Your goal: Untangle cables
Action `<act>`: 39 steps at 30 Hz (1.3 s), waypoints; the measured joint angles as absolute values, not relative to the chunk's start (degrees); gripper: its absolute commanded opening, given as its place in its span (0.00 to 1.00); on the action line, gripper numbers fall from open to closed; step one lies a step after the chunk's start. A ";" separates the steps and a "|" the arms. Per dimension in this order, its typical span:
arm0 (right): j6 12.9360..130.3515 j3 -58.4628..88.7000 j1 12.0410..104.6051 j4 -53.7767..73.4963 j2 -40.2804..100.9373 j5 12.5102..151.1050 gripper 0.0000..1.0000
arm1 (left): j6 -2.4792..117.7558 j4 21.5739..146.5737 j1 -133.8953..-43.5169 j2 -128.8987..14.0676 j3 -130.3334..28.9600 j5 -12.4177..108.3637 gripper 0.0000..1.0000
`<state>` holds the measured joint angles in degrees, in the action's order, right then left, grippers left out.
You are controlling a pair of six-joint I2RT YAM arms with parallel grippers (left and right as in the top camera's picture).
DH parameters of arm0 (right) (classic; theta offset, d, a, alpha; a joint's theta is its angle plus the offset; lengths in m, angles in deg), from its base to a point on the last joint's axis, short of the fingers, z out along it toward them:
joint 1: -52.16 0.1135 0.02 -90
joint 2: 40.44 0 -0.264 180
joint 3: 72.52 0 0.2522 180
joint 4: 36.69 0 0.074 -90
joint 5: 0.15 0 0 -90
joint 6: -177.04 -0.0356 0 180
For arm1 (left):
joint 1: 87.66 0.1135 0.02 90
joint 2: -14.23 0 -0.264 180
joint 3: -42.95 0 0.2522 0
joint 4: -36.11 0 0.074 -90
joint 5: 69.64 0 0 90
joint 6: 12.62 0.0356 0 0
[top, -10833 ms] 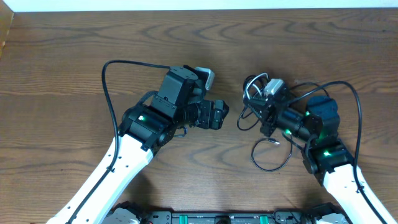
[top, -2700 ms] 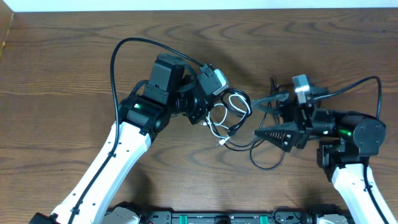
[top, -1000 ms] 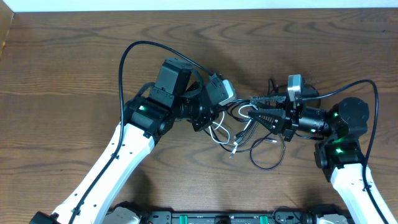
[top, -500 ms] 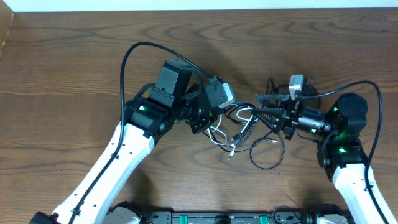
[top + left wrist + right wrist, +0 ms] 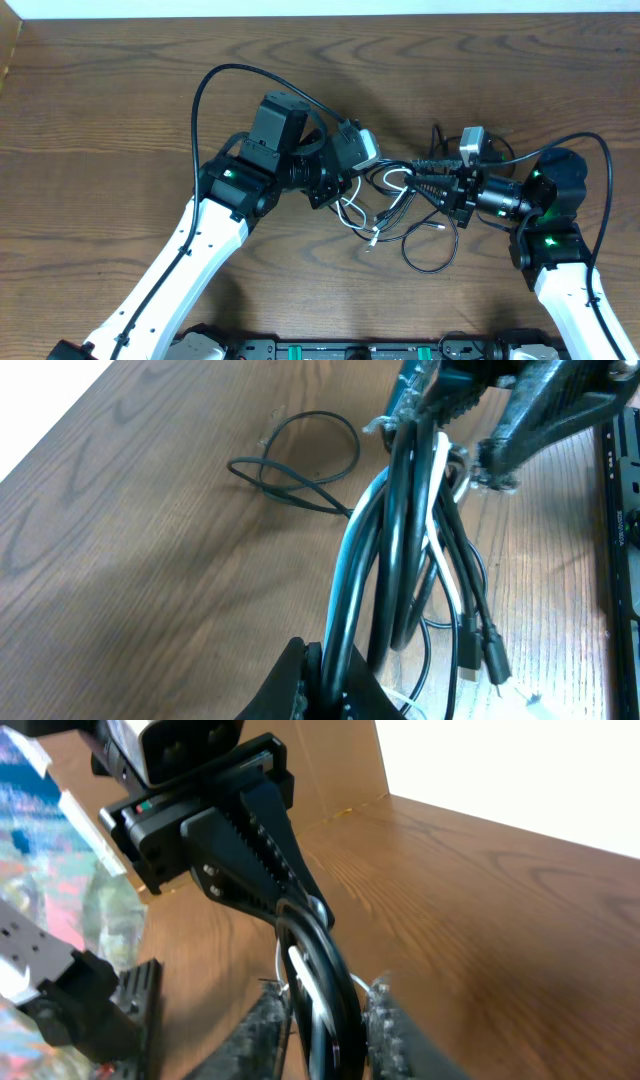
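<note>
Right jaws now narrower, pinching cables [image 5: 400,540], left jaws unchanged, clamped

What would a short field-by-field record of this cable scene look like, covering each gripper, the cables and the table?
left gripper: shut on the cables
cables: several black cords and one white, bunched between the two arms
right gripper: fingers either side of the same bunch; grip unclear
loose black loop: lying on the table, near the right arm
table: brown wood grain
</note>
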<state>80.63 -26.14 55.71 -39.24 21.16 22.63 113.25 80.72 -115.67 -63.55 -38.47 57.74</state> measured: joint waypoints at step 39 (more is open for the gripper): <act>71.25 -26.14 55.71 -52.79 21.16 21.73 0.01 | 113.41 85.86 -115.54 -63.55 -38.47 55.97 0.08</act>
